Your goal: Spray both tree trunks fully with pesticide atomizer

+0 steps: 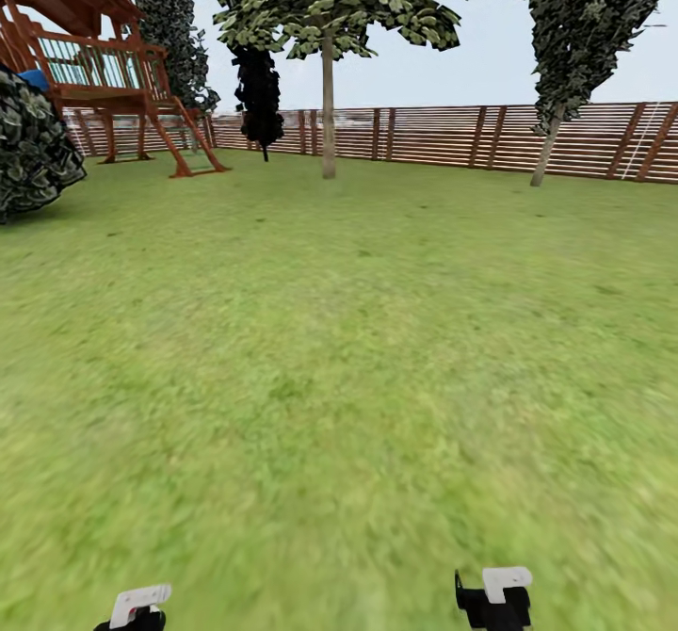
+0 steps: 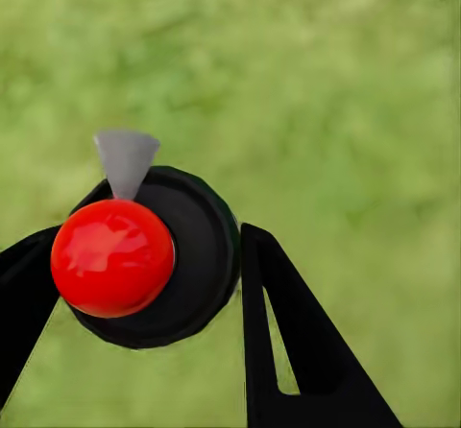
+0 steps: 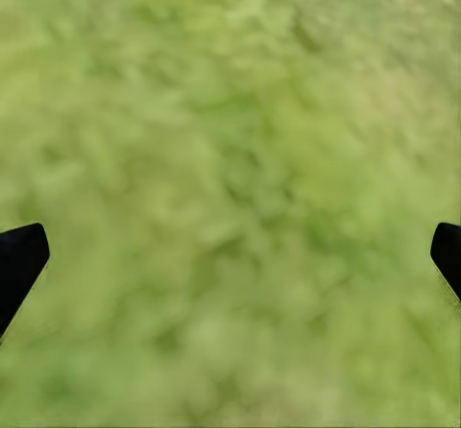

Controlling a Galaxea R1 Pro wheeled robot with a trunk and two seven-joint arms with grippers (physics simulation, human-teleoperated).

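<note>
In the left wrist view the pesticide atomizer (image 2: pixel 182 255) is seen from above: a round black body with a red knob (image 2: pixel 112 257) and a grey nozzle (image 2: pixel 126 159). My left gripper (image 2: pixel 144 238) is shut on it, one black finger (image 2: pixel 288 342) on each side, above grass. At the head view's bottom edge the left gripper (image 1: pixel 141 607) and the right gripper (image 1: pixel 494 598) hang low. The right gripper (image 3: pixel 230 255) is open and empty over the lawn. One tree (image 1: pixel 325 0) with a straight pale trunk (image 1: pixel 328 113) stands far ahead by the fence.
Green lawn (image 1: pixel 339 377) stretches ahead to a brown slat fence (image 1: pixel 452 137). A wooden play tower (image 1: pixel 104 66) stands at the far left, with a dark bush (image 1: pixel 33 146) in front of it. Narrow dark trees stand behind (image 1: pixel 259 94) and at the far right (image 1: pixel 584 38).
</note>
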